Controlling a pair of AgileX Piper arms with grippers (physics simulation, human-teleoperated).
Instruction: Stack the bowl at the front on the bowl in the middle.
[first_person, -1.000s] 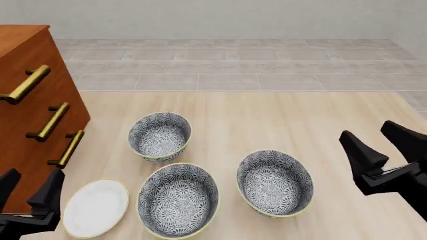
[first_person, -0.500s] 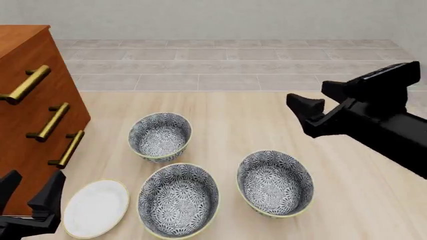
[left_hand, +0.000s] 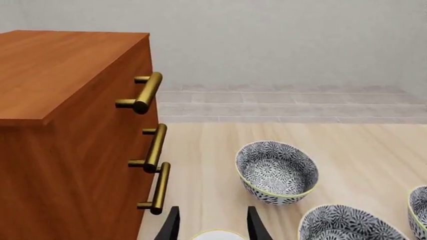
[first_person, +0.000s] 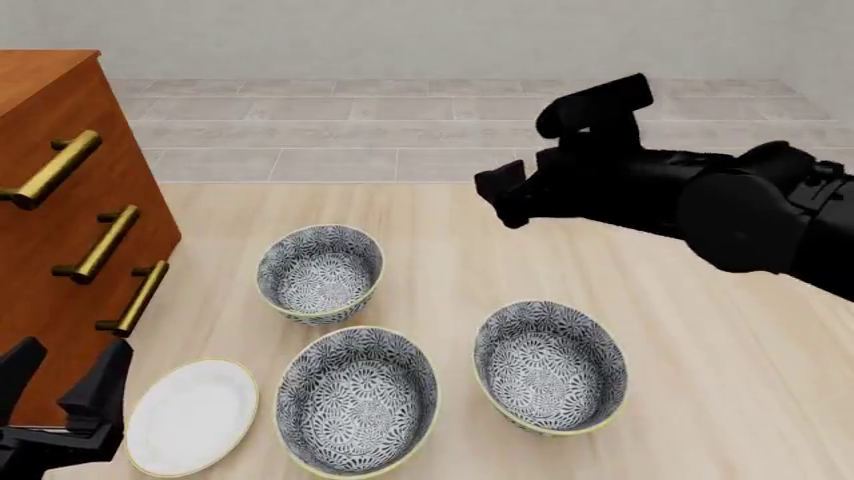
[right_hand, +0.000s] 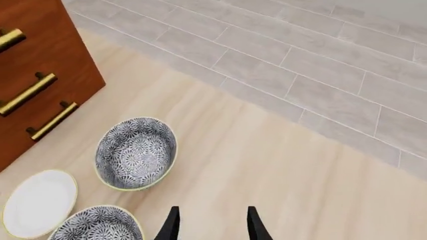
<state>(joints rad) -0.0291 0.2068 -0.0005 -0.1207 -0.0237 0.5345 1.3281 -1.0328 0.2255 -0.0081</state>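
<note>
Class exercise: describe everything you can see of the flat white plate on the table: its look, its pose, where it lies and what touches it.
The plate is a shallow round dish, plain glossy white with a thin pale-yellow rim, ceramic by its look. It lies flat and upright on the light wooden table, near the front left, beside the wooden drawer cabinet and left of the nearest patterned bowl. Nothing lies on it. The left gripper hangs open just to its left, apparently not touching it.

Three bowls on the counter (first_person: 694, 400): front bowl (first_person: 356, 400) nearest, middle bowl (first_person: 551, 366) to its right, third bowl (first_person: 320, 271) behind; plate (first_person: 194, 416) left, beside the drawer cabinet (first_person: 60, 230).
</note>
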